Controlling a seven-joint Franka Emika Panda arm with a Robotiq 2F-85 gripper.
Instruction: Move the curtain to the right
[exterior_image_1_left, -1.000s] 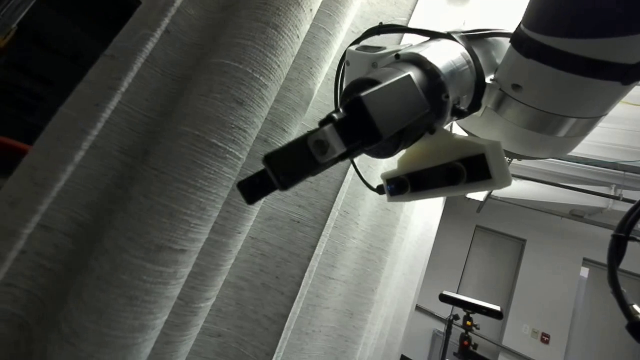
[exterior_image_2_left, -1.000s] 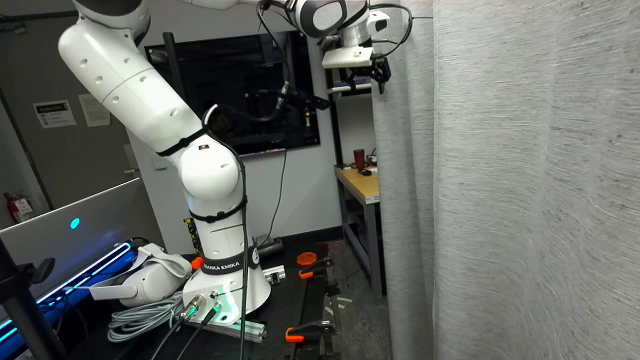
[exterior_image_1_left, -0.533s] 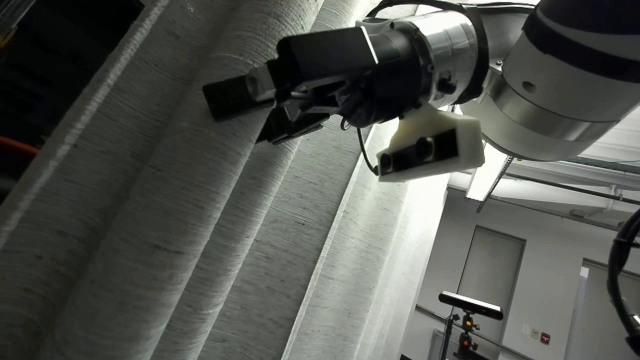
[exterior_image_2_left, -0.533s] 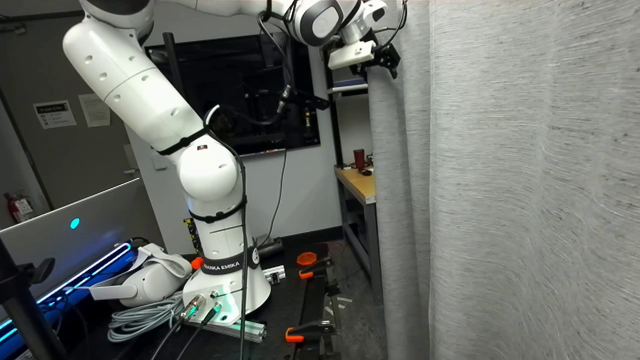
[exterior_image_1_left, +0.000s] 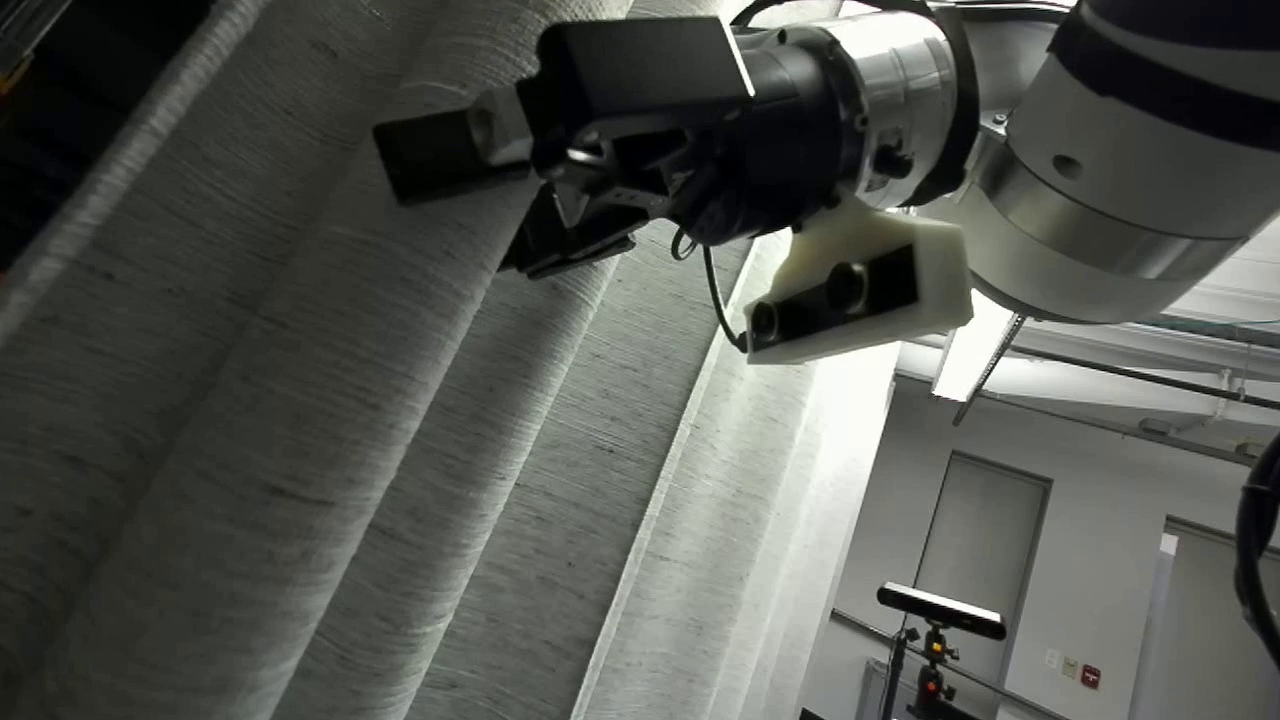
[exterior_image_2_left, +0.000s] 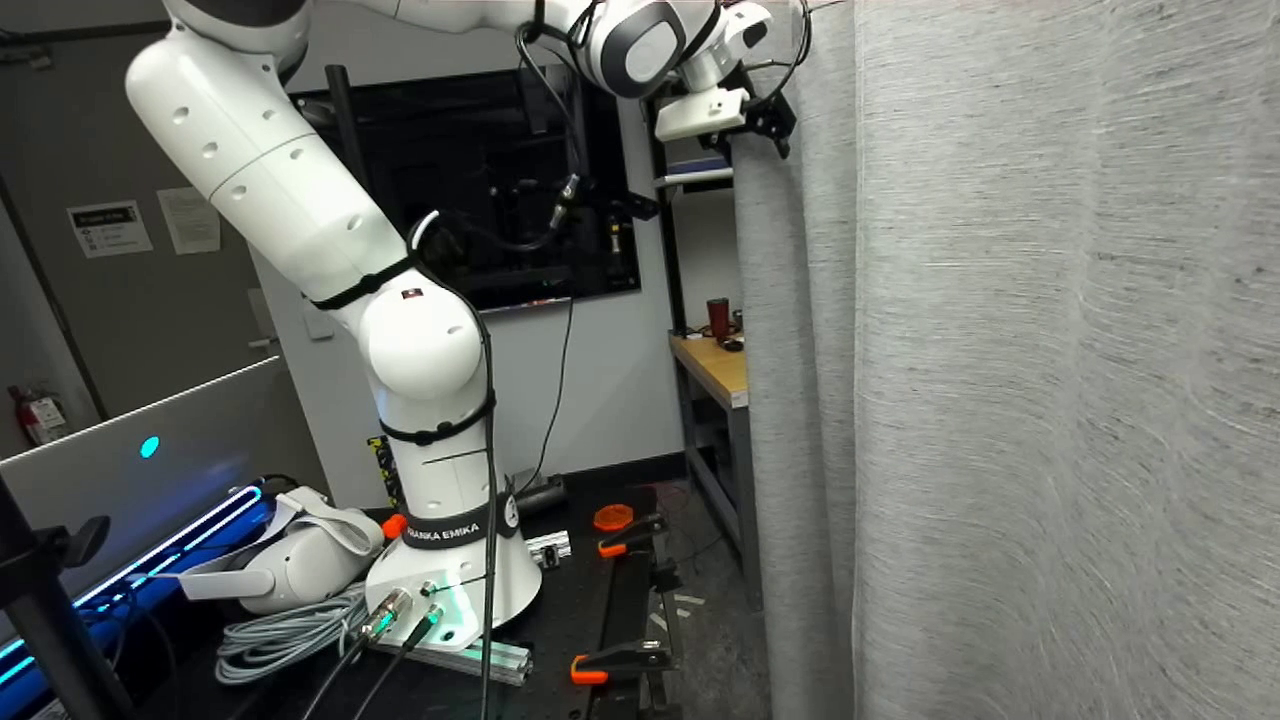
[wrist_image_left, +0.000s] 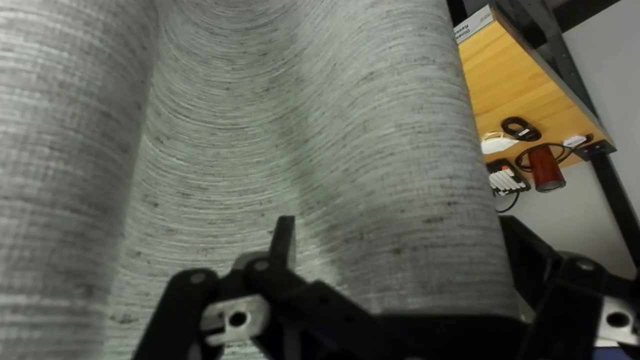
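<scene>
- Curtain (exterior_image_2_left: 1060, 360): hangs in long folds, right side of the scene in an exterior view.
- Gripper (wrist_image_left: 399, 237): we see its fingers (wrist_image_left: 283, 242) spread apart, a fold at the curtain's left edge between them. We can't tell if they touch it.
- Arm (exterior_image_2_left: 420, 345): left of the curtain, upper end extends right, up to it.
- Table (exterior_image_2_left: 712, 366): far side, partly hidden by the curtain; red cup (exterior_image_2_left: 718, 318) on it.
- Screen (exterior_image_2_left: 440, 160): far, behind the arm.
- Headset (exterior_image_2_left: 320, 560): low, left of the arm.
</scene>
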